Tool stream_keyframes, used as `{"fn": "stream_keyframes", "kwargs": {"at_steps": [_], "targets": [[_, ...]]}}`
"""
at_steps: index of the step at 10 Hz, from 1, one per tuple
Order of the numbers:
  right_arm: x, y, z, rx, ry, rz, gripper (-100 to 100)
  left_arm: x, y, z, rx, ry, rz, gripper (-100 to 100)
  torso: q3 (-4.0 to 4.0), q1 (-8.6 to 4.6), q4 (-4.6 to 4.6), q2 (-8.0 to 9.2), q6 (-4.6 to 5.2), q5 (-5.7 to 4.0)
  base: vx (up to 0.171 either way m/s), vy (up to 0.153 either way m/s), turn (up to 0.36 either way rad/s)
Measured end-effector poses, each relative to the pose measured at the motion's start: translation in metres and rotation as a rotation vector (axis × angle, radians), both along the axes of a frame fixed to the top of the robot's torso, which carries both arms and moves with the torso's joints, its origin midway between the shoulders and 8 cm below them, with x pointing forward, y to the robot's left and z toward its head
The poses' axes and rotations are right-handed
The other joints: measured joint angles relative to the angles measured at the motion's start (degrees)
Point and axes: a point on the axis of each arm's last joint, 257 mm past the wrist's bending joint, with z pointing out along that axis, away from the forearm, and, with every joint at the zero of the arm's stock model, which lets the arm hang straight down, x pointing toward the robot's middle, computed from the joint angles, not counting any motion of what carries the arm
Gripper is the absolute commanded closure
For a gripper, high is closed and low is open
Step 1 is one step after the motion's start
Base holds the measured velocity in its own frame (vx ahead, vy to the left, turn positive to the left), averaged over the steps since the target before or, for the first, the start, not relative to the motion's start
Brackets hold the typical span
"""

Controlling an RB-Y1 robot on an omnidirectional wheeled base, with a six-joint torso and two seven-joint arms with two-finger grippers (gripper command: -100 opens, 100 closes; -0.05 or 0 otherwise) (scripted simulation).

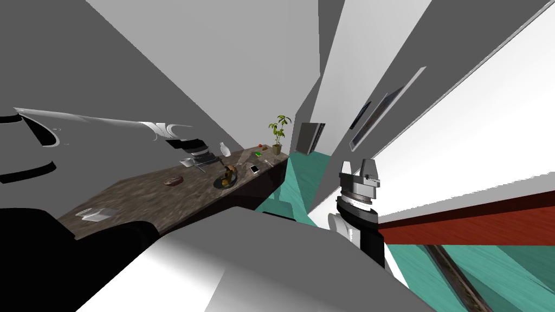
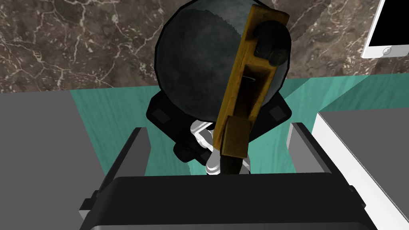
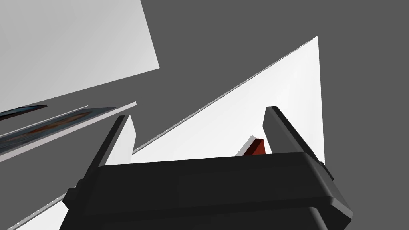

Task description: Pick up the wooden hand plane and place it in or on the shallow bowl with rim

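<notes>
- We found the plane (image 2: 245, 88) lying slantwise across the bowl (image 2: 191, 60). One end was over the far rim and the other jutted past the rim nearest the left gripper (image 2: 217, 128).
- That gripper hung above the bowl with its fingers spread wide, one on each side of the plane. It touched neither plane nor bowl and grasped nothing.
- We judged the placing step to be as good as done, with the plane on the bowl and the hand let go.
- The next move, in our judgement, called for a straight lift away from the bowl with the fingers kept apart. The jutting end sat between them, and a sideways sweep could tip the plane off.
- The right gripper (image 3: 197, 114) was well to the right of the bowl, off the counter (image 1: 135, 189), with its fingers parted and empty.
- The bowl stood near the front edge of the dark, marbled counter.
- A phone (image 2: 385, 36) lay just beside the bowl, a white vase (image 1: 224, 149) behind it, and a potted plant (image 1: 278, 135) far beyond it.
- A teal floor (image 1: 301, 181) ran below the counter edge by the bowl, with grey and white walls around.
</notes>
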Motion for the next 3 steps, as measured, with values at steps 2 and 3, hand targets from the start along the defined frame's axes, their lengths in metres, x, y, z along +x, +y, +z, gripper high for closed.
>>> {"fn": "stream_keyframes", "kwargs": {"at_steps": [2,3], "targets": [[0.0000,0.0000,0.0000,0.000,0.000,0.000,0,0.0000,0.0000,0.0000,0.000,0.000,0.000,0,0.00,-0.01,0.00,0.00,0.00,0.00,0.000,0.000,0.000],[0.0000,0.0000,0.0000,0.000,0.000,0.000,0,0.0000,0.0000,0.0000,0.000,0.000,0.000,0,0.00,-0.01,0.00,0.00,0.00,0.00,0.000,0.000,0.000]]}}
